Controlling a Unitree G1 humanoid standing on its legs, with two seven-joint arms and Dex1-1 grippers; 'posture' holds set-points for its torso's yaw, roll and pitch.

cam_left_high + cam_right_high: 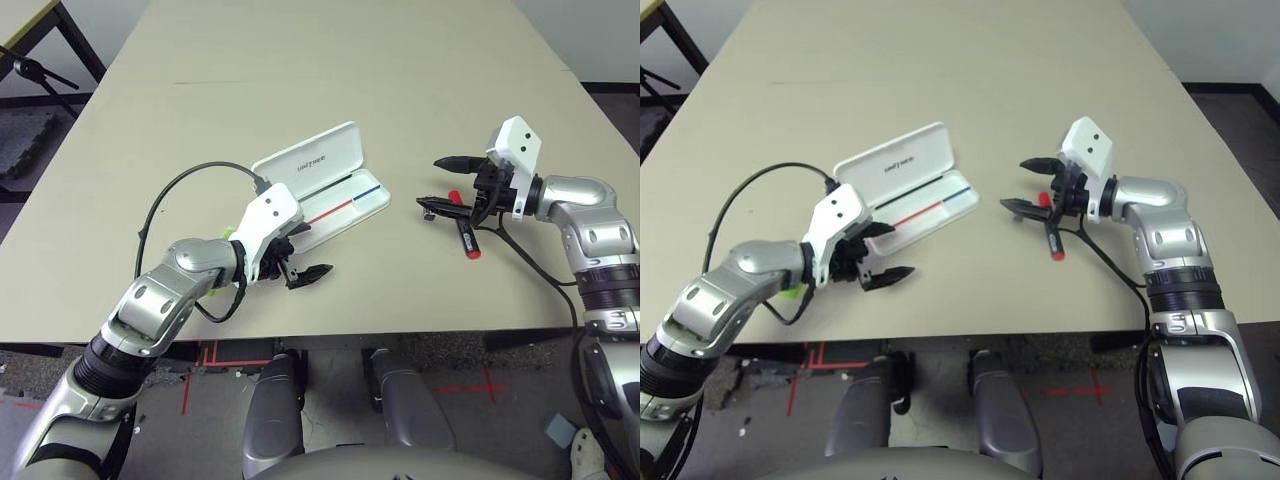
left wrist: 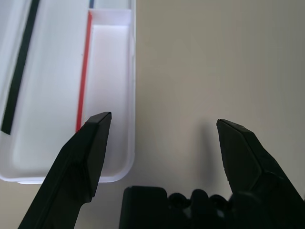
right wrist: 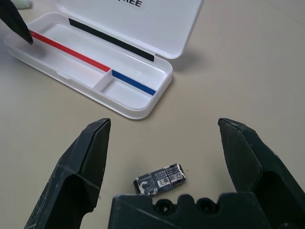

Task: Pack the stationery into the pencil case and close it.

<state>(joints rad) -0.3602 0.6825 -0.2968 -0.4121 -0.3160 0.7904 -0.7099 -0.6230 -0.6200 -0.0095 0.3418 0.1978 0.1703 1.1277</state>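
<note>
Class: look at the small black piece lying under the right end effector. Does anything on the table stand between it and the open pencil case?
Nothing visible does. The black piece lies on bare table between the right end effector's open fingers, and only bare tabletop separates it from the open case. The red marker lies under that arm, not on that path.

**Lighting even, pictures mostly sharp**

Bright, diffuse overhead light across the beige surface [image 1: 330, 90]; shadows soft and short, lying close under the arms and the open pencil case [image 1: 322, 188]; no hard glare, only a mild sheen on the silver forearms; head views sharp; in the wrist views the near black fingers [image 3: 83, 174] are slightly soft-edged; slight bowing at frame edges.
</note>
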